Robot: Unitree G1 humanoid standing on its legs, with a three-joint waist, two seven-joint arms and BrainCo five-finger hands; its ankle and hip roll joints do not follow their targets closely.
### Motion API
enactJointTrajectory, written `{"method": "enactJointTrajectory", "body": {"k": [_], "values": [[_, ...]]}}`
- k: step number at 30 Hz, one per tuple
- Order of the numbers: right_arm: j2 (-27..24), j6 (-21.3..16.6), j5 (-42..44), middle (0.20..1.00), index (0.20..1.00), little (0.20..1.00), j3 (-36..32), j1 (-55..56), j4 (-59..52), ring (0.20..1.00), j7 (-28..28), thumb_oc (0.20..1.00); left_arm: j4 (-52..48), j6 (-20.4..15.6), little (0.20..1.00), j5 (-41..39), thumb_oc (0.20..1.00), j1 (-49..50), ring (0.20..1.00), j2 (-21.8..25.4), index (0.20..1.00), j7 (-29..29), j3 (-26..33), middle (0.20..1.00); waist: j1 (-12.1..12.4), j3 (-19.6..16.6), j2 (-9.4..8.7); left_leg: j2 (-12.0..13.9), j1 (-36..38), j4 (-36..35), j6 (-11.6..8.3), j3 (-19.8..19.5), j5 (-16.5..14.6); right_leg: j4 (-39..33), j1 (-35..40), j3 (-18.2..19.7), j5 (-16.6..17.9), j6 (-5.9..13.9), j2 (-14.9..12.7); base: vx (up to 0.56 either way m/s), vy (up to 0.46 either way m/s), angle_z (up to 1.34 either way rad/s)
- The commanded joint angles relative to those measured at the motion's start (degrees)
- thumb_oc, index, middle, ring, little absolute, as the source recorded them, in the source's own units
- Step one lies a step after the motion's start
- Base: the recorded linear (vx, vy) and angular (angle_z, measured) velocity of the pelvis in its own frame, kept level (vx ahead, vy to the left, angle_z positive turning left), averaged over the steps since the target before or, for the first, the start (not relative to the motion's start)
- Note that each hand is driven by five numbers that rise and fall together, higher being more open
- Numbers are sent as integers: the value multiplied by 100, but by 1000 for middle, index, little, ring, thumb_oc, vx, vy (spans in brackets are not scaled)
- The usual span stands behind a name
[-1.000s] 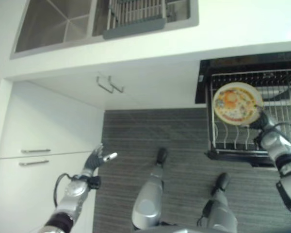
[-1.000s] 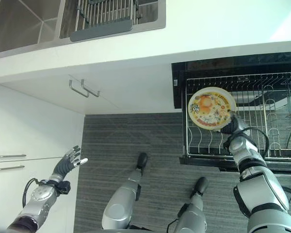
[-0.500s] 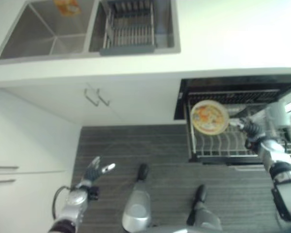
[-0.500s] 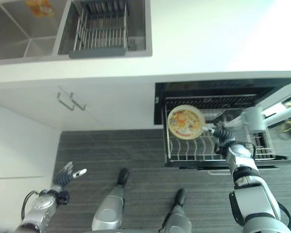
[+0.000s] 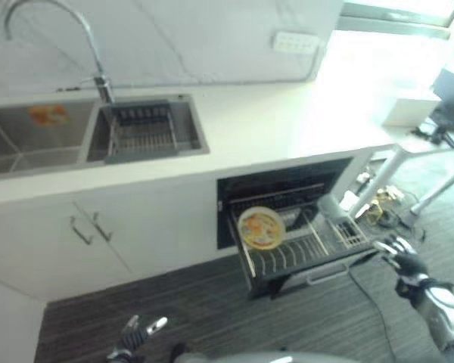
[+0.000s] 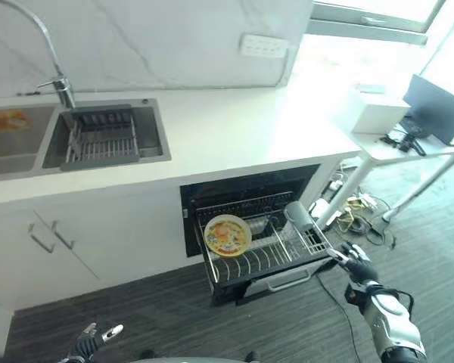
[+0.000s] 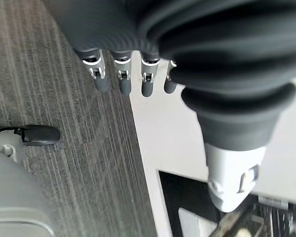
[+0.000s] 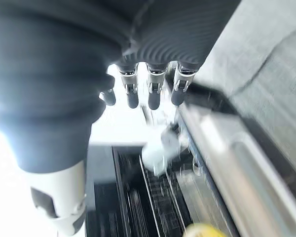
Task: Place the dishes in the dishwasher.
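A round plate with an orange and yellow pattern [image 5: 261,228] stands on edge in the pulled-out dishwasher rack [image 5: 287,261], at its left end. A grey cup [image 6: 297,215] lies on its side at the rack's right. My right hand [image 6: 356,264] hovers open just off the rack's right front corner, holding nothing; its wrist view looks along straight fingers [image 8: 153,96] at the rack. My left hand [image 5: 136,336] is open low over the grey floor, far from the rack; its fingers [image 7: 121,79] are straight.
A white counter [image 6: 234,125] runs above the dishwasher, with a double sink [image 6: 30,140], a tap [image 6: 57,83] and a wire drainer [image 6: 102,136] at the left. White cabinet doors [image 5: 98,234] stand left of the rack. A white table [image 6: 408,144] stands at the right.
The camera has tilted up, so the whole kitchen now shows. My right hand has let go of the plate and drawn back to the rack's right front corner. The plate stays in the rack.
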Motion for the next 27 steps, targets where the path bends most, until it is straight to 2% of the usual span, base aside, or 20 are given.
{"method": "enactJointTrajectory", "body": {"k": [1, 3, 6, 13, 20, 27], "values": [[-21, -308, -215, 1000, 1000, 1000, -430, -619, -290, 1000, -370, 1000, 45, -181, 1000, 142, 1000, -384, 1000, 117, 1000, 125, 104, 1000, 74, 307, 17, -61, 130, 43, 244, 94, -376, 38, 248, -9, -158, 136, -120, 28, 23, -14], [127, -343, -93, 1000, 1000, 1000, -625, -468, -290, 1000, -764, 1000, 105, -213, 1000, 189, 1000, -387, 1000, 46, 1000, 151, 99, 1000, -10, 287, 44, -70, 179, 43, 242, 158, -402, 38, 262, 11, -165, 144, -139, 13, 18, -24], [469, -174, 290, 1000, 1000, 1000, -652, -351, 268, 1000, -1131, 1000, 208, -212, 1000, 190, 1000, -390, 1000, -26, 1000, 218, -34, 1000, -70, 255, 115, -87, 252, 43, 245, 237, -436, 38, 268, 18, -173, 145, -166, 3, 14, -7], [853, -82, 1095, 1000, 1000, 1000, -62, -564, 1530, 1000, -947, 1000, 396, -110, 1000, 177, 1000, -577, 1000, 73, 1000, 260, -245, 1000, 53, 232, 172, -69, 256, 43, 229, 232, -419, 38, 304, -125, -192, 104, -176, 3, -15, 2], [1055, -75, 2055, 1000, 1000, 1000, 98, -1025, 2832, 1000, -617, 1000, 612, -100, 1000, 177, 1000, -621, 1000, 111, 1000, 234, -462, 1000, 303, 142, 277, -80, 241, 43, 211, 186, -402, 38, 309, -344, -194, 109, -207, 35, -22, 4], [1126, -193, 2298, 1000, 1000, 1000, 196, -1383, 3667, 1000, -475, 1000, 532, -73, 1000, 117, 1000, -574, 1000, 224, 1000, 128, -578, 1000, 507, 148, 414, -135, 180, 43, 221, 39, -365, 38, 343, -495, -188, 120, -283, 62, -29, 14]]}}
